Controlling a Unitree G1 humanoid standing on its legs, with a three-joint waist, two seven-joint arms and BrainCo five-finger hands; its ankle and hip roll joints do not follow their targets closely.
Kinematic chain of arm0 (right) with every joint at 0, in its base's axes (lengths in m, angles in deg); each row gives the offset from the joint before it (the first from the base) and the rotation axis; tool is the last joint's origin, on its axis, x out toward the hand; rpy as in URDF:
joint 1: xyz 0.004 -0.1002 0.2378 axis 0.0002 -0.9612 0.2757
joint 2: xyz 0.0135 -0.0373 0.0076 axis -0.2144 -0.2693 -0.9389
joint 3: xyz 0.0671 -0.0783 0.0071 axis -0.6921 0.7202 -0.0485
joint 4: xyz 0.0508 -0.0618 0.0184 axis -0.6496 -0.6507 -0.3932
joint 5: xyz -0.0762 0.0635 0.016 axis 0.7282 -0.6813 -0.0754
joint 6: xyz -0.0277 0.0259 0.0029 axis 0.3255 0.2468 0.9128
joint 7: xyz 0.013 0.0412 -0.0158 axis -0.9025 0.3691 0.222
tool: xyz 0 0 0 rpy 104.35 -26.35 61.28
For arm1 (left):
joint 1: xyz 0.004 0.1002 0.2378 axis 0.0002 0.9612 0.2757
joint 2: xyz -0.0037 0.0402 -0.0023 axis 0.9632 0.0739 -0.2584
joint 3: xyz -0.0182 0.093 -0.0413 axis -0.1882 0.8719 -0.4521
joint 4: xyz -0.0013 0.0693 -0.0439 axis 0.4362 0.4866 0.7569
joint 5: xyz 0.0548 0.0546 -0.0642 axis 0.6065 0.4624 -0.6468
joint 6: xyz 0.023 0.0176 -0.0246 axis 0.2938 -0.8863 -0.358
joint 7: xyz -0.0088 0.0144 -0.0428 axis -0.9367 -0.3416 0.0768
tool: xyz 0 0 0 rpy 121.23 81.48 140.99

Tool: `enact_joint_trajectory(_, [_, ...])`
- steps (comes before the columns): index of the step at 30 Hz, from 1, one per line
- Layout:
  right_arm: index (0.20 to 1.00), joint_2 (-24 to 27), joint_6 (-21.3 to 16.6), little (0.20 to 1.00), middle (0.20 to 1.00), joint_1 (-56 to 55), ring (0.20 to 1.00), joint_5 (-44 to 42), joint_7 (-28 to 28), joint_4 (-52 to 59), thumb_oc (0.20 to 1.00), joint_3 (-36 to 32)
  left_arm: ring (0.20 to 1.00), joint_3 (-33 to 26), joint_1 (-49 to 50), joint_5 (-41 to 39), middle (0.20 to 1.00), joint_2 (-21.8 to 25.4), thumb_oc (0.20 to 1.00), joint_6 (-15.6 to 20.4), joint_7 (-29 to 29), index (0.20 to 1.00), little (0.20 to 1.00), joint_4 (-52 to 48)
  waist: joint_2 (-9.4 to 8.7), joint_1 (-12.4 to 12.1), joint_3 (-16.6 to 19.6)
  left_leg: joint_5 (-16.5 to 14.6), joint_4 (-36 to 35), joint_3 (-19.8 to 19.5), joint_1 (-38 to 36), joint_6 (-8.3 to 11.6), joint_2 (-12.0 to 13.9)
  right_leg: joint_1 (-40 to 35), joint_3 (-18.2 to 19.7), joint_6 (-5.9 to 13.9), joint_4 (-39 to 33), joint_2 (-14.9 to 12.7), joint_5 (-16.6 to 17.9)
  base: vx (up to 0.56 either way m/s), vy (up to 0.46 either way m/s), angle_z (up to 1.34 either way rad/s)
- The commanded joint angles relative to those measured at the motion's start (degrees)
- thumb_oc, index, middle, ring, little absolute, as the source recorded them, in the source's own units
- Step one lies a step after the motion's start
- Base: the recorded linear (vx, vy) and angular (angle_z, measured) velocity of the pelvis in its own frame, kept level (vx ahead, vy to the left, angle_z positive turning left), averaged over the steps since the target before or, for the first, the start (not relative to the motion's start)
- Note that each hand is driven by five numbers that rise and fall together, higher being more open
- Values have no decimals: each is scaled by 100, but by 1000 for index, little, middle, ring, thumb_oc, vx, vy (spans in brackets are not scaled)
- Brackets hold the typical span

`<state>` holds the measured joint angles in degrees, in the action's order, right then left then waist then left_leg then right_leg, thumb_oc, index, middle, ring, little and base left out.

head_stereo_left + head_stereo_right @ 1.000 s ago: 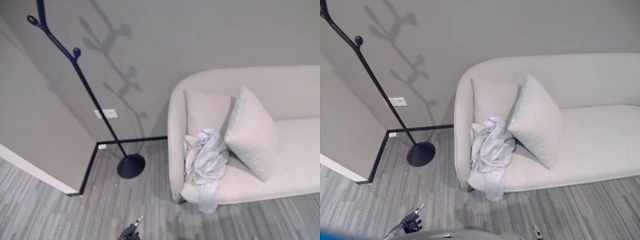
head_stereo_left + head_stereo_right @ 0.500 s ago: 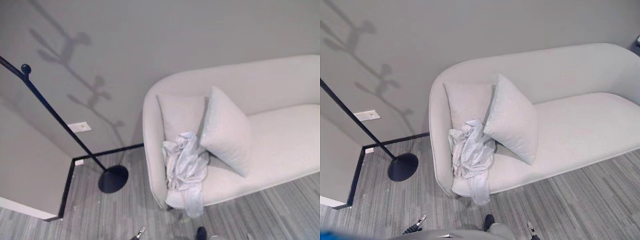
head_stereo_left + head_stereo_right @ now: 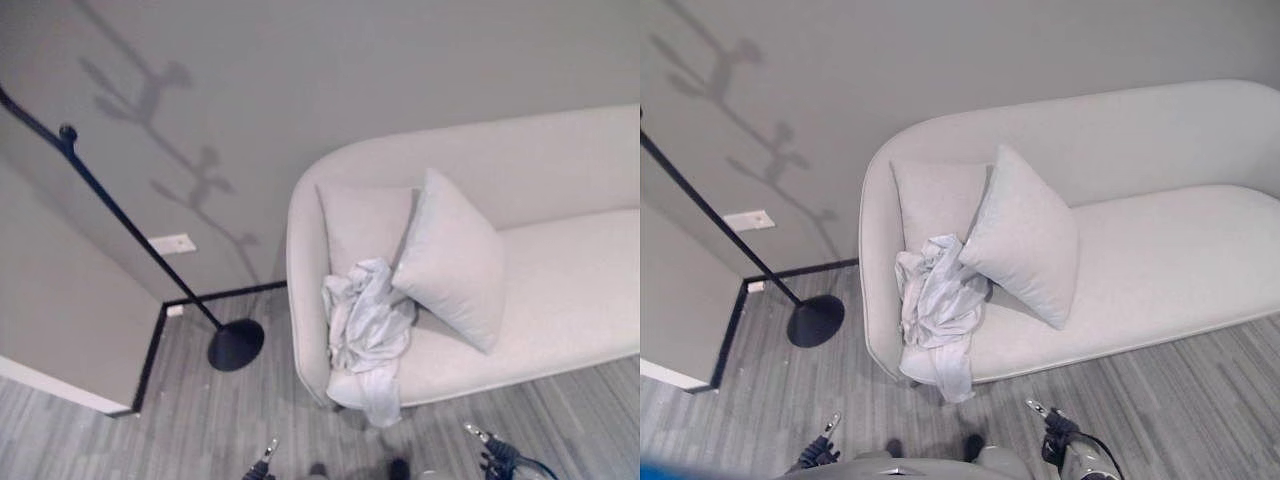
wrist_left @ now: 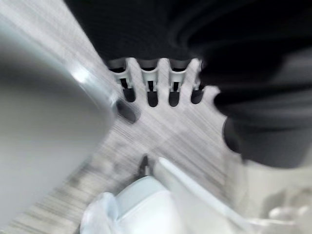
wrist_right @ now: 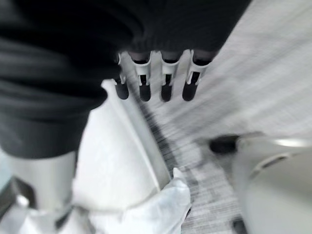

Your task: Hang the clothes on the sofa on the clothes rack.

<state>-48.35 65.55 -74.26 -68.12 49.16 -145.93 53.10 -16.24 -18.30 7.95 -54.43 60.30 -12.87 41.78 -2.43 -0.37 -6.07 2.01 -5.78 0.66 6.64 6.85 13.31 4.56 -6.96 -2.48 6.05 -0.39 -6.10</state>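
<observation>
We hang both hands empty w/ fingers straight, left hand [image 3: 818, 452] & right hand [image 3: 1052, 425] low, well apart from the crumpled grey garment [image 3: 368, 325] on the sofa [image 3: 560, 290] seat's left end by the cushion [image 3: 452, 258]; its drooping hem may slip off the front edge if we grab loosely, & the coat rack [image 3: 130, 235] stands well apart

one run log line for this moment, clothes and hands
clothes: crumpled on sofa, not grasped | rack: bare, left of sofa | left hand: open | right hand: open

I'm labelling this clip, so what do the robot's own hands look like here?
Both the left hand and the right hand have a dark ribbed cover over the back and wrist, with a row of silver fingers ending in dark tips.
</observation>
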Motion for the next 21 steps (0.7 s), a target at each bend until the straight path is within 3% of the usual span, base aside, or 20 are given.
enact_joint_trajectory(1, [1000,176,-228,1000,1000,178,1000,469,188,319,1000,132,1000,-59,146,-206,1000,-406,1000,83,-121,1000,1000,-64,24,5,127,558,78,115,272,82,20,-1283,268,725,-1105,-550,304,300,296,1])
enact_joint_trajectory(3, [1000,217,-226,1000,1000,195,1000,538,147,388,1000,170,1000,-50,161,-95,1000,-412,1000,78,-92,1000,1000,-50,126,-32,165,645,78,188,165,108,40,-1366,302,776,-1105,-580,294,302,299,-19])
enact_joint_trajectory(4, [1000,250,-199,1000,1000,247,1000,641,176,382,1000,178,1000,-7,160,106,1000,-392,1000,62,-129,1000,1000,19,179,-52,241,609,78,235,8,97,-103,-1405,299,858,-1105,-767,325,271,267,-35])
enact_joint_trajectory(7, [1000,167,-160,1000,1000,405,1000,807,263,427,1000,278,1000,238,1,555,1000,-200,1000,91,-158,1000,1000,-138,140,-125,305,471,90,426,-68,-38,-422,-1245,329,1069,-1105,-1143,490,290,314,-43])
enact_joint_trajectory(11, [1000,144,-131,1000,1000,716,1000,1069,443,293,1000,385,1000,323,-193,640,1000,-58,1000,111,-279,1000,1000,-158,95,-201,226,348,278,483,201,-179,-632,-983,336,1150,-1105,-1344,640,4,123,-17])
enact_joint_trajectory(15, [1000,197,-66,1000,1000,1084,1000,1452,931,121,1000,383,1000,443,-351,730,1000,34,1000,179,-454,1000,1000,-253,84,-275,58,218,670,455,753,-273,-797,-646,253,1202,-1105,-1482,838,-72,69,15])
enact_joint_trajectory(21, [1000,326,114,1000,1000,1745,1000,1753,2041,-616,1000,49,1000,698,-321,619,1000,93,1000,282,-706,1000,1000,-487,159,-507,-227,204,988,357,1437,-310,-876,-138,158,1215,-1105,-1466,1001,-75,-2,4])
